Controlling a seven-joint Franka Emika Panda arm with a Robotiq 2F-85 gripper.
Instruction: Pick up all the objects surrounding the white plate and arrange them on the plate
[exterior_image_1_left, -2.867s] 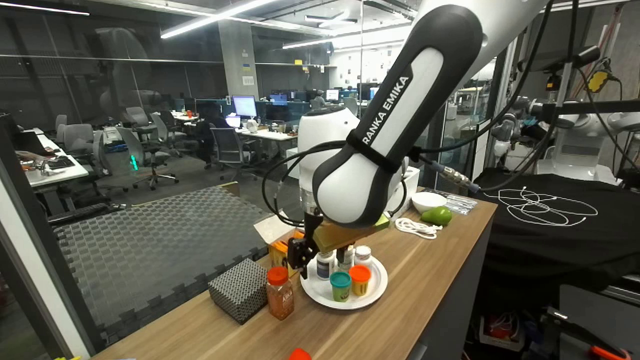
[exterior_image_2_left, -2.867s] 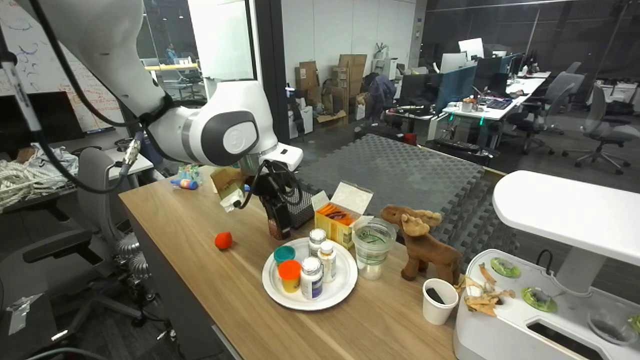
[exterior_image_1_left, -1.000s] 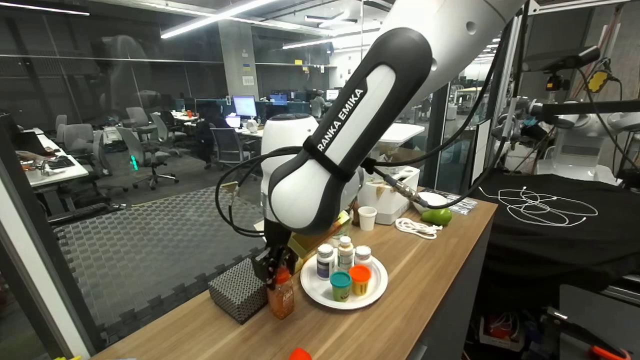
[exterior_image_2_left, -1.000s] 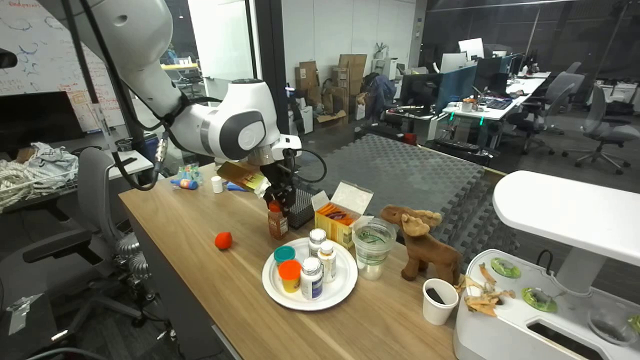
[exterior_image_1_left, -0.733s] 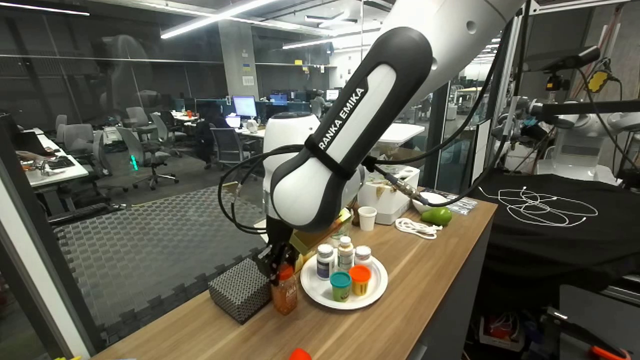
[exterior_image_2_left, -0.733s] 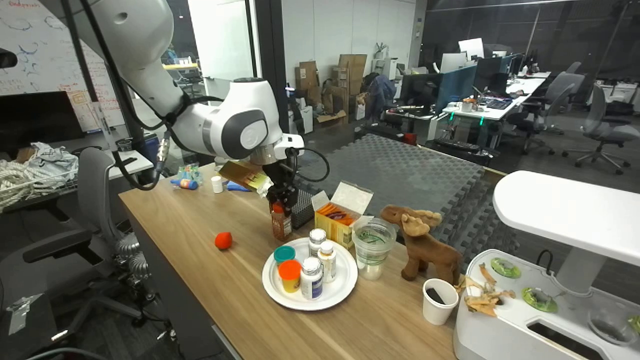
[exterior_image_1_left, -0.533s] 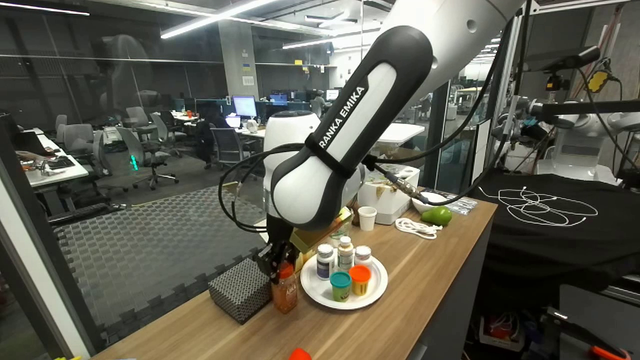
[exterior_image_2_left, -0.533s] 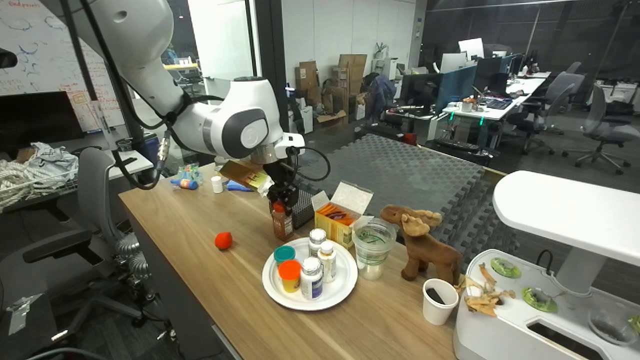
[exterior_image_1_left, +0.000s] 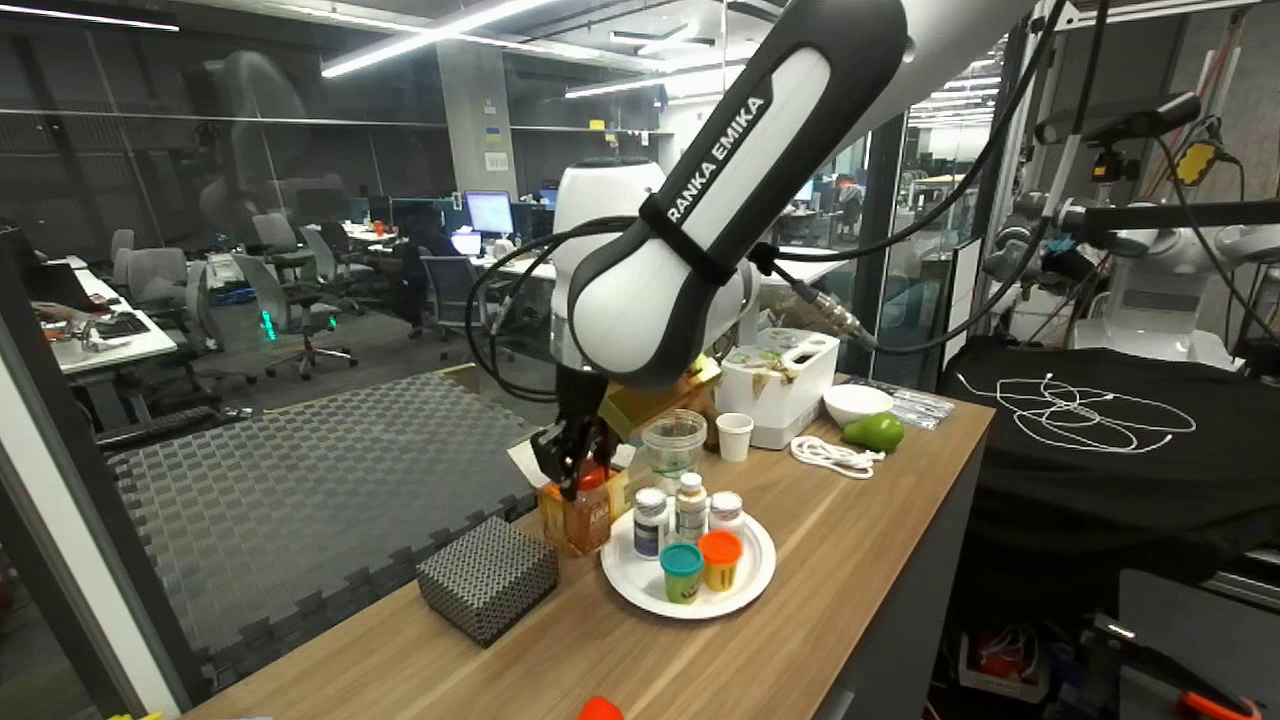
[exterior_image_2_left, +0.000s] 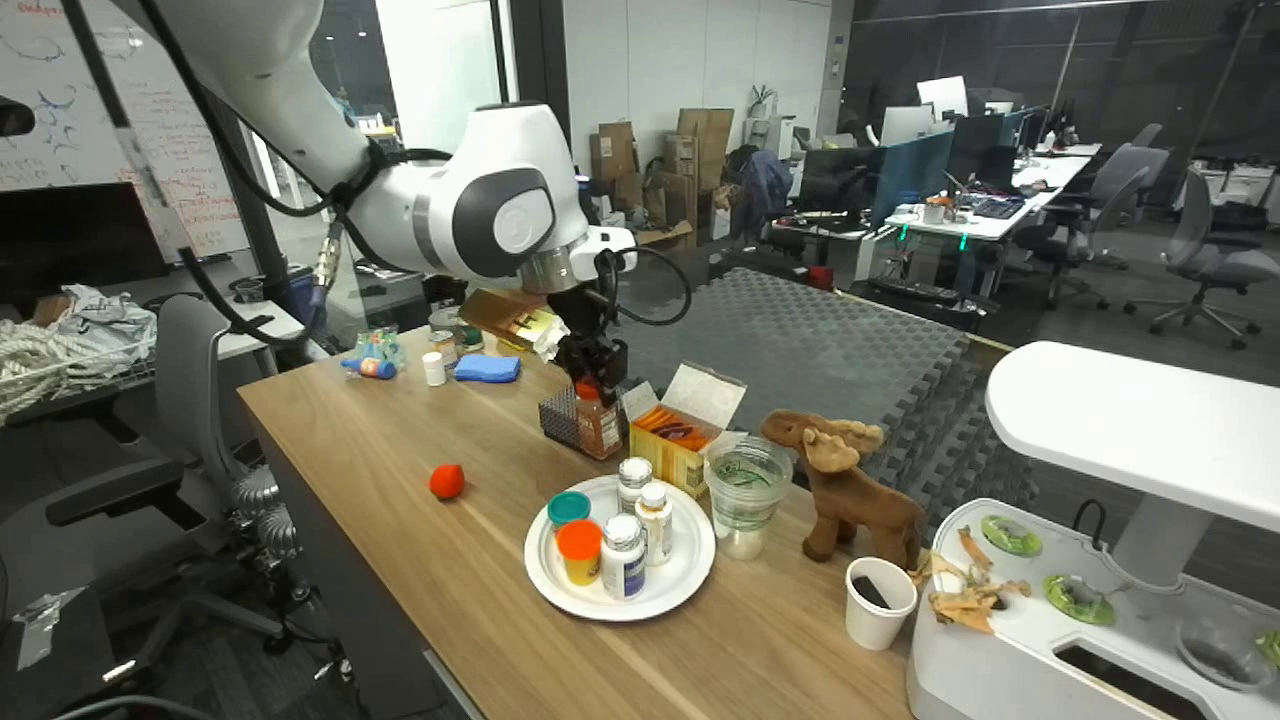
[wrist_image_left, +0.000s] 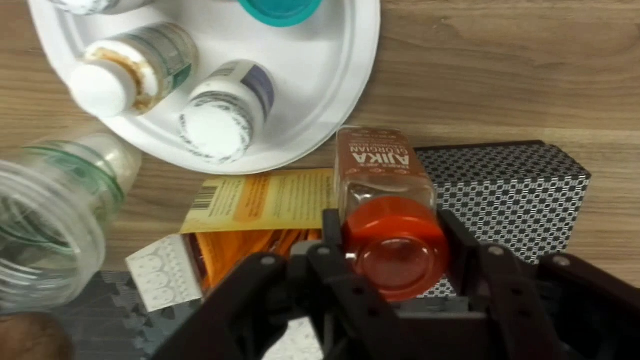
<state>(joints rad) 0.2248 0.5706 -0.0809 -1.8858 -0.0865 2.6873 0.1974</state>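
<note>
Wrist view: the red-capped bottle (wrist_image_left: 386, 187) is pinched at its cap, from both sides, by the gripper (wrist_image_left: 390, 230). The white plate (wrist_image_left: 320, 100) is found up and to the left, so the carry is best aimed there, at the bare part right of the nearest white bottle (wrist_image_left: 230, 107). The long axis is seen running up the frame: cap low, toward the camera, base high, label upside down.

In an exterior view the bottle (exterior_image_1_left: 587, 525) is held nearly upright, cap up, close to the plate's left rim; a move to the lower right is called for, it seems. Whether the bench (exterior_image_1_left: 650, 655) is touched cannot be told.

And in an exterior view the bottle (exterior_image_2_left: 598, 425) is framed against the patterned grey block (exterior_image_2_left: 560, 420), tilted slightly, base to the right. The plate is found below it in the frame.
</note>
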